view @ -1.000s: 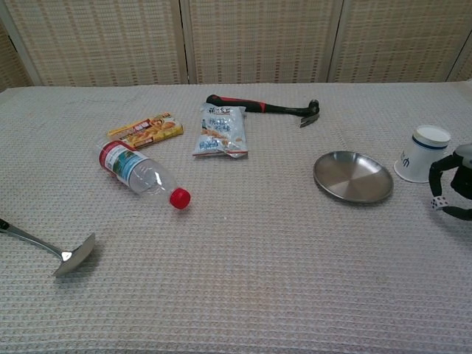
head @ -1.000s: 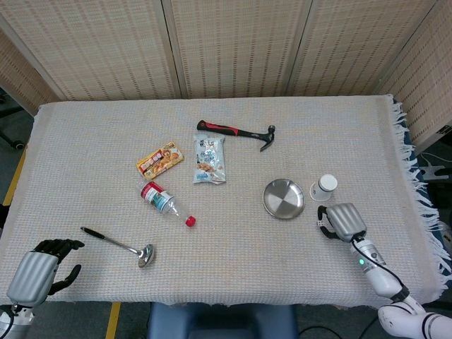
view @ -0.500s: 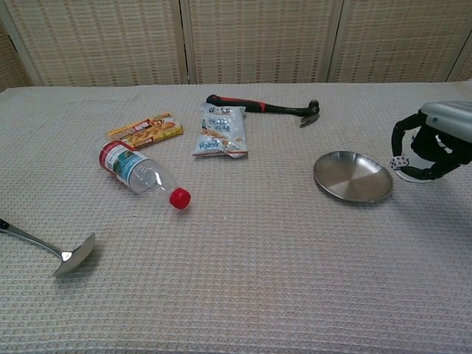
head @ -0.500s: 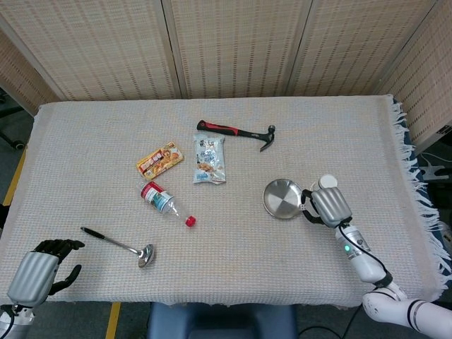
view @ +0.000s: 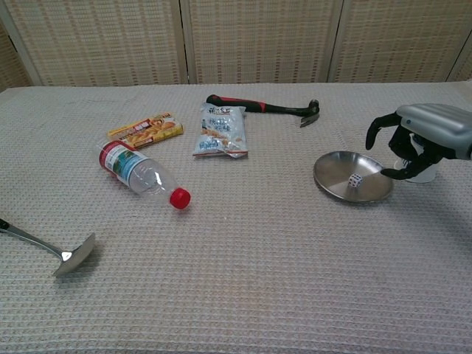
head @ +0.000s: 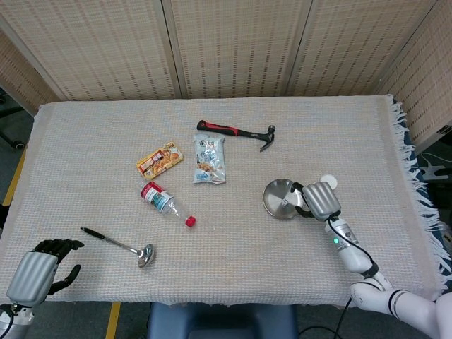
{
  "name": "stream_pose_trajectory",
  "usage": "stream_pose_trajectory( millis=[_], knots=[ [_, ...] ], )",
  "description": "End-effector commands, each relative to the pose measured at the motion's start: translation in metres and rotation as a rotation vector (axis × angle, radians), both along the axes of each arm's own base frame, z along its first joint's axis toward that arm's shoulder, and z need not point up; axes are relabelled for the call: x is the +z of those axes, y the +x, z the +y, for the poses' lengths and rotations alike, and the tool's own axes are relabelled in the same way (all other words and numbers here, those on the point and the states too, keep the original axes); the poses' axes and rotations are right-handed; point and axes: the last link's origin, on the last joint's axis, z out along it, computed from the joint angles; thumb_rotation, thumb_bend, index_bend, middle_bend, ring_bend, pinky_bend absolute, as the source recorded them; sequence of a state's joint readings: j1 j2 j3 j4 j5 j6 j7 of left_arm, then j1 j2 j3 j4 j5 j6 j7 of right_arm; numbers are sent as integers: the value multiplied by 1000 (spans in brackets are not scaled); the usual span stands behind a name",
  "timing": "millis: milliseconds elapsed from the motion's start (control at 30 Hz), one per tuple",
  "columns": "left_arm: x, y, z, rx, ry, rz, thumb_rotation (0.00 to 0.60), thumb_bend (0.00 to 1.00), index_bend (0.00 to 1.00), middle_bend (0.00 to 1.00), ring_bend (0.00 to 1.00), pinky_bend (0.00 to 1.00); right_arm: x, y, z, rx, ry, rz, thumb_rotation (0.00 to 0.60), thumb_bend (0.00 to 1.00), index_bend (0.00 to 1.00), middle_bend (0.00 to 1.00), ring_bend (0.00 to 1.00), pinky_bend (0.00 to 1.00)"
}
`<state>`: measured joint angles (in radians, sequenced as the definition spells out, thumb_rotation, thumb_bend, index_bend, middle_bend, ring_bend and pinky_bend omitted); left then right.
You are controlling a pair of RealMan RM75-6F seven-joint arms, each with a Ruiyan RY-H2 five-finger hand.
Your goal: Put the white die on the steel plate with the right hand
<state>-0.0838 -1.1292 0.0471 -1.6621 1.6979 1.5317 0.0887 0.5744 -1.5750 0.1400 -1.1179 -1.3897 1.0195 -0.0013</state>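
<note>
The white die (view: pixel 355 180) lay on the steel plate (view: pixel 332 181) (round, shallow, shiny), near the plate's centre, dark pips showing.

head view: high, looking steeply down on the whole surface (head: pixel 233 261) | chest view: low, nearer, looking across it toward the screens | shared: steel plate (head: pixel 280 199) (view: pixel 335 186), hammer (head: pixel 236 132) (view: pixel 262 107)

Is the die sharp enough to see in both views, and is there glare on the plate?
Chest view: the die is small but sharp on the plate, which reflects soft light without harsh glare. Head view: the right hand overlaps the plate; the die cannot be made out.
</note>
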Motion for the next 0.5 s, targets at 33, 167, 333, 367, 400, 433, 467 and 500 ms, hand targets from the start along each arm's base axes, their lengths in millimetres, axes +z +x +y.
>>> stream_pose_trajectory(
  millis=[33,167,333,367,400,433,467,500],
  knots=[
    [0,0,0,0,0,0,600,335,350,400,357,372,6,2,4,42,-25,-20,600,151,345,657,527,835],
    [0,0,0,0,0,-1,600,336,350,403,357,373,21,2,7,100,-102,0,600,142,325,407,257,629],
    [0,0,0,1,0,-2,600,336,351,404,356,372,42,-9,10,82,-179,63,600,101,252,229,60,344],
    [0,0,0,1,0,-2,600,336,351,404,356,372,44,-12,11,68,-184,70,600,90,247,218,49,318],
    [0,1,0,0,-1,-1,600,337,350,405,357,372,48,-16,11,47,-186,77,600,78,245,217,45,301],
    [0,1,0,0,-2,-1,600,337,350,405,357,372,50,-20,12,31,-187,82,600,73,245,217,45,298],
    [-1,1,0,0,-3,0,600,337,350,406,357,372,51,-23,12,16,-186,89,600,68,244,216,45,298],
    [-1,1,0,0,-3,1,600,336,350,407,357,372,53,-27,12,0,-186,97,600,67,244,216,45,298]
  ],
)
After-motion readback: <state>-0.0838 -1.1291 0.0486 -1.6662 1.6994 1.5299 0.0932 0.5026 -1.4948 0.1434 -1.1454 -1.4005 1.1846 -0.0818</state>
